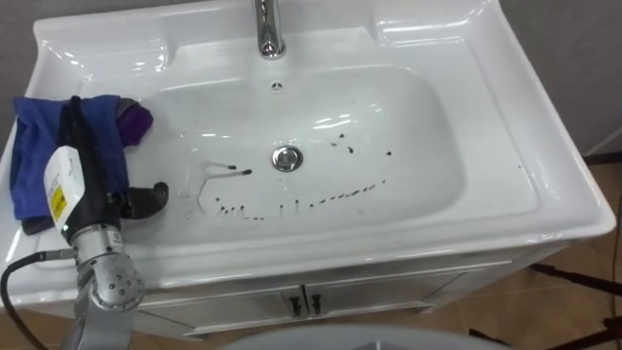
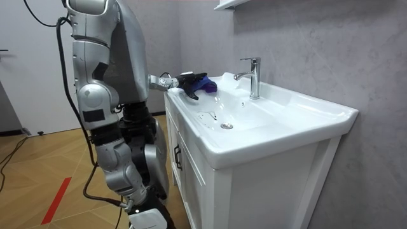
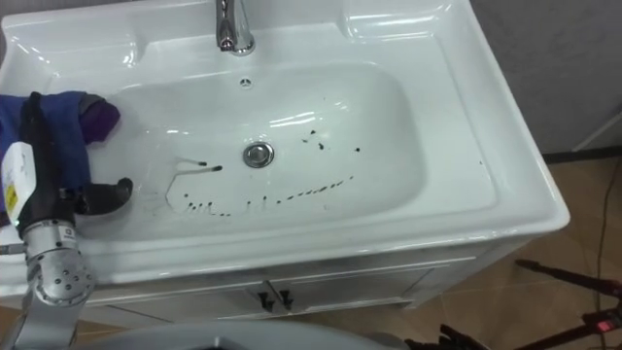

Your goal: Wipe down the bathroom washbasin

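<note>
The white basin [image 1: 505, 117] has dark specks [image 1: 292, 206] strewn in its bowl around the drain [image 1: 286, 158]. A blue cloth [image 1: 34, 156] lies on its left rim, bunched under the left hand [image 1: 92, 180]. That hand is open, not gripping it.

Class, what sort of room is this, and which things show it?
Probably a bathroom or washroom: a white basin with a chrome tap and drain, set on a white cabinet.

White basin [image 1: 457, 185] with blue-and-purple cloth [image 1: 34, 160].
Basin rectangular, dark specks [image 1: 340, 197] strewn round its drain [image 1: 286, 157]; cloth bunched on the left rim, purple end at the bowl's edge.
</note>
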Available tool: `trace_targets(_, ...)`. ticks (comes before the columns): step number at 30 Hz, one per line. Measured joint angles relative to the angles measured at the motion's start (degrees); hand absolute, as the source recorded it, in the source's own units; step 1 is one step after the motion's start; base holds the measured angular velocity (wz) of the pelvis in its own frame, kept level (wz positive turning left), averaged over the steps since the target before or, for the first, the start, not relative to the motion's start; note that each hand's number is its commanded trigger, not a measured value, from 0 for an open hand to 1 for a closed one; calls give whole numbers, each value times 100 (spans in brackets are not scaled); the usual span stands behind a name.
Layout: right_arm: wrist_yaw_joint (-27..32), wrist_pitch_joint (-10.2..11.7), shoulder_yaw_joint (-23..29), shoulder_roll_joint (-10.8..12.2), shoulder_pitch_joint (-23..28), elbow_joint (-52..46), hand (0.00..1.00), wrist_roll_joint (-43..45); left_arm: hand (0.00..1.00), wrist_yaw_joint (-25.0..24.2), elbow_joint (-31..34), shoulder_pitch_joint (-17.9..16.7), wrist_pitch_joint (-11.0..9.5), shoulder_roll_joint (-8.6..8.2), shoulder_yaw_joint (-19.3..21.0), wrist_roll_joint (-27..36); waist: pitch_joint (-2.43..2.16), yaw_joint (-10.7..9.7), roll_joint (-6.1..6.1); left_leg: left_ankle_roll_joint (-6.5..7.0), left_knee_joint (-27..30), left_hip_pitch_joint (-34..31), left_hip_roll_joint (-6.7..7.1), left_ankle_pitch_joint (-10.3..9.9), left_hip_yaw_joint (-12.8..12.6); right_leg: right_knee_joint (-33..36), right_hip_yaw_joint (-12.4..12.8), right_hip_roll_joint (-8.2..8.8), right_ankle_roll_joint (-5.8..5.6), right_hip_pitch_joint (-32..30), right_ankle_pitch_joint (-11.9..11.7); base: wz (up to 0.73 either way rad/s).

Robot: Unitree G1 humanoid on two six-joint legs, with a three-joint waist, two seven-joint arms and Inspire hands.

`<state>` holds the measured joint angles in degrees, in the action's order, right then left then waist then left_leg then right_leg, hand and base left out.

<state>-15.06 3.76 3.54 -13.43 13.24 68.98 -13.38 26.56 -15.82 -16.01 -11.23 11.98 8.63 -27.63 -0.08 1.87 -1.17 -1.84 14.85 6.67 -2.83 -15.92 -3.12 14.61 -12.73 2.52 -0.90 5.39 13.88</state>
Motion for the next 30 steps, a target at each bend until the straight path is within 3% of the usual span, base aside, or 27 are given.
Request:
trace_targets(11,6,-5,-7,9,63,-11,0,11,0,206,56,46,-29,27,27,-20,5,-2,127,0,0,-3,0,0,13,20,36,-3,5,-45,-2,-2)
trace_targets(22,12,-9,-5,33,102,-34,0,3,0,458,56,227,-30,51,186,-189,8,8,78,-2,3,0,-31,-1,-2,24,57,-37,27,-42,-15,0)
trace_targets(30,-11,-15,9,29,94,-33,0,70,0,419,52,218,26,66,424,-869,29,9,37,-4,-14,55,-58,-2,-152,-6,165,-65,48,-48,-28,-7)
